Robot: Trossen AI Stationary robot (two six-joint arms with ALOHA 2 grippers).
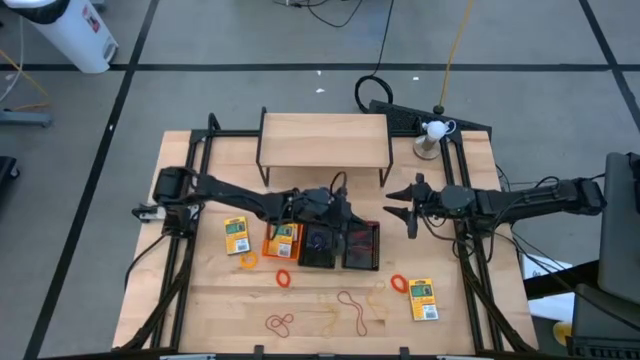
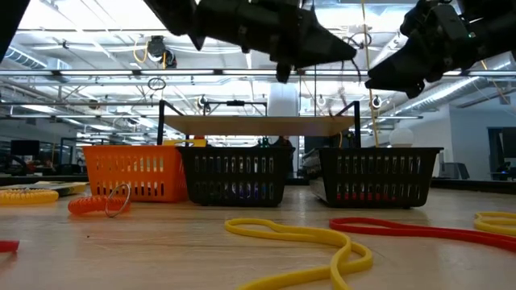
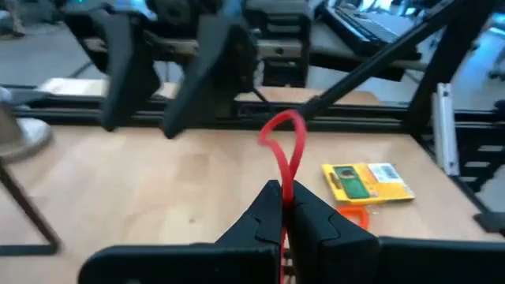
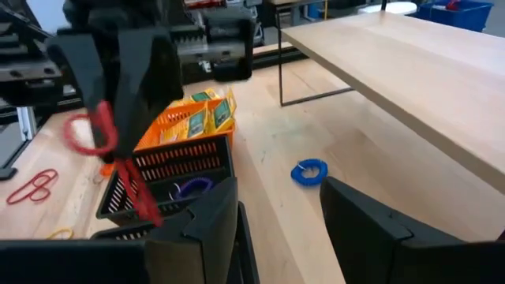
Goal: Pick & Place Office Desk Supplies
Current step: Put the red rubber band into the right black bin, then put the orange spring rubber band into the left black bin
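Several rubber bands (image 1: 350,305) and two packs still lie on the tabletop (image 1: 200,300). Our left gripper (image 3: 286,207), fingers clamped on a red rubber band (image 3: 286,150), hangs over the black bins (image 1: 340,245). Our right gripper (image 1: 403,203) waits beside them, fingers apart.

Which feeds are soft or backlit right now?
Left wrist view: blurred throughout, though the red rubber band in the left claw reads. Low view: ceiling lights silhouette both arms; the yellow band nearest the lens is soft. High view: evenly lit.

You see two matte black jointed arms, each trailing thin black cables at its base and ending in blunt, wedge-shaped black fingers (image 4: 213,229).
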